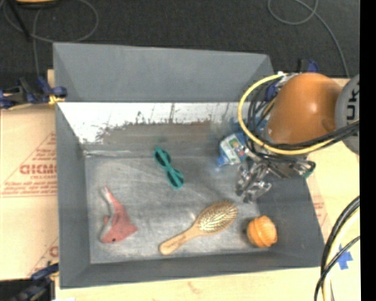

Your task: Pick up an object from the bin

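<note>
Camera view: gripper [253,185] is seen low at the right of the bin [163,74], between a blue-white packet [230,148] and an orange ball [262,232]. How open it is can't be told, and nothing's seen held. Probably the approach step. A target's yet to be lined up and closed on.

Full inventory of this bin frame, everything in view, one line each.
bin: 1, grey, centre
hairbrush: 1, tan with gold head, front middle
ball: 1, orange, front right
figure-eight piece: 1, teal, middle
toy: 1, pink-red, front left
packet: 1, blue and white, back right, beside gripper
gripper: 1, dark metal, low over right side, between packet and ball
wrist cover: 1, orange, ringed by cables, right
</note>
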{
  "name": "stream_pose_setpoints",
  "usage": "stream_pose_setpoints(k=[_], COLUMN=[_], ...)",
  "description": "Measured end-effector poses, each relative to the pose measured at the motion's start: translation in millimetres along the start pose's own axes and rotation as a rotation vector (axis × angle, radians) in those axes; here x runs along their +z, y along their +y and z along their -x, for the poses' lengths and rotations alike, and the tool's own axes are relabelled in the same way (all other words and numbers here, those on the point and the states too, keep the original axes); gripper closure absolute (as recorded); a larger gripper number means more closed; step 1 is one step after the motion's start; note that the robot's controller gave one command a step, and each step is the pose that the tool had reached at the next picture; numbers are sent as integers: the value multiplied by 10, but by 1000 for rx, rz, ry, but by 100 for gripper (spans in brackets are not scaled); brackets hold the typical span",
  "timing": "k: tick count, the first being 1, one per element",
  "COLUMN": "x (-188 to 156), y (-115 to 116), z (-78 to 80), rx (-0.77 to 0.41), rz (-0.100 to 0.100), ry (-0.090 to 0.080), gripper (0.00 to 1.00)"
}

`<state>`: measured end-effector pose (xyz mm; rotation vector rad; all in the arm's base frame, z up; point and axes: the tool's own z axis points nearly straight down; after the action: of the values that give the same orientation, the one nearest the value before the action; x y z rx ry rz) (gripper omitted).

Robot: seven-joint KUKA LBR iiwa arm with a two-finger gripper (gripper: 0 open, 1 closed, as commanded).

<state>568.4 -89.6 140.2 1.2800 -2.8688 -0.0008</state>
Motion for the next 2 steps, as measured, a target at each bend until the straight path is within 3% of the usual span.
stream_pose_setpoints(k=[1,2], x=[125,266], y=[-28,-28], z=[-16,-29], rx=[-6,-7], rz=[-2,1], ry=[-4,-3], gripper=[0,0])
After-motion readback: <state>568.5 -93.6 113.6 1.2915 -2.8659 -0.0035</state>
